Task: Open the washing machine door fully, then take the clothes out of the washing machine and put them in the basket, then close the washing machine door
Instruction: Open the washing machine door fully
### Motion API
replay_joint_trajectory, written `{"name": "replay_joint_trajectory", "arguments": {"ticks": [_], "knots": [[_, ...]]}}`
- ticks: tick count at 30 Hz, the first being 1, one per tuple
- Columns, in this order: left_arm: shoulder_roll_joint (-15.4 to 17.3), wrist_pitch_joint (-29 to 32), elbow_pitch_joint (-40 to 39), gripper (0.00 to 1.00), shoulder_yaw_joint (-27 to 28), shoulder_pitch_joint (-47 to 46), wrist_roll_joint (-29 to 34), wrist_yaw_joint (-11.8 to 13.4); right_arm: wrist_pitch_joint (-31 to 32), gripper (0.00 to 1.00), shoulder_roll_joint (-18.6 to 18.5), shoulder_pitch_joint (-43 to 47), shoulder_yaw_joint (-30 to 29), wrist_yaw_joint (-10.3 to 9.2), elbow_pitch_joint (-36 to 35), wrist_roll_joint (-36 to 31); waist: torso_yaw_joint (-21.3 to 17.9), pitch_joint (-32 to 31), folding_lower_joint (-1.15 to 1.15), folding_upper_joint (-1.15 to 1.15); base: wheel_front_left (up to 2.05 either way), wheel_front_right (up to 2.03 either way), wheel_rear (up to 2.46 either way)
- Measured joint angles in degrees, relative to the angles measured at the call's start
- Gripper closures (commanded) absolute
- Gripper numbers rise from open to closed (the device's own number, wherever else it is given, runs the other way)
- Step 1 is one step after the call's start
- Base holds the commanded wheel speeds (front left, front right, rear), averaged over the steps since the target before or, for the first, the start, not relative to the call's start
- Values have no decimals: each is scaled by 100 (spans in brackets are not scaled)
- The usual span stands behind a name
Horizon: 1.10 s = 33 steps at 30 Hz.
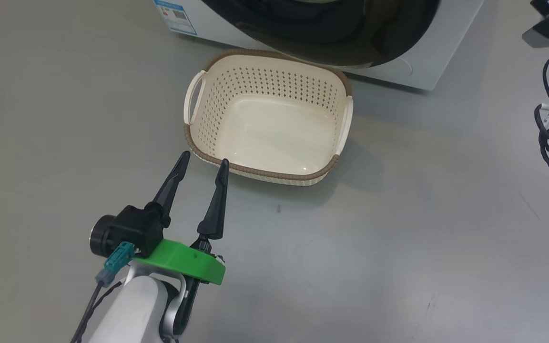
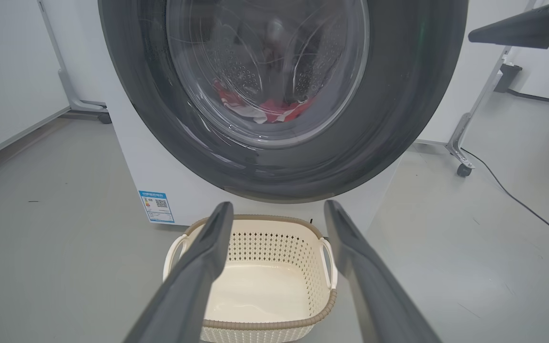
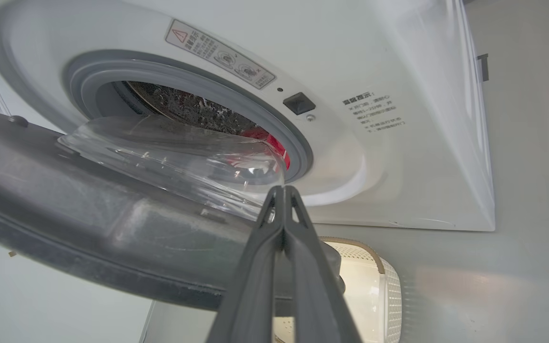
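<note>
Behind the door (image 2: 398, 119), blurred clothes (image 2: 274, 110)

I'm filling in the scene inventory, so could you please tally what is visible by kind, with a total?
Washing machine: 1
Washing machine door: 1
Basket: 1
Clothes heap, red and white: 1 (separate garments cannot be counted)
Blue label: 1
Grippers: 2 (left gripper, right gripper)
Total: 7
</note>
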Motion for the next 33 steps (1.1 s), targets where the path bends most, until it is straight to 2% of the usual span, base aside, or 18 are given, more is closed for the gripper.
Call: {"name": "replay_joint_trajectory", "arguments": {"ticks": [7,11,19,33], "knots": [[4,0,64,0,121,109,112,1,-835,100,-220,610,542,-8,-509,-667,-185,-313,0,0,0,0,0],[7,0,97,0,174,170,159,1,-1310,100,-225,1040,831,-14,-980,-732,-301,-521,0,0,0,0,0],[11,0,135,0,424,461,224,5,-2348,100,-193,2541,813,-15,-1203,-960,-541,-1023,0,0,0,0,0],[20,0,100,0,626,877,296,9,-3642,100,-286,4264,1021,-44,-1973,-1772,-864,-1610,0,0,0,0,0]]}}
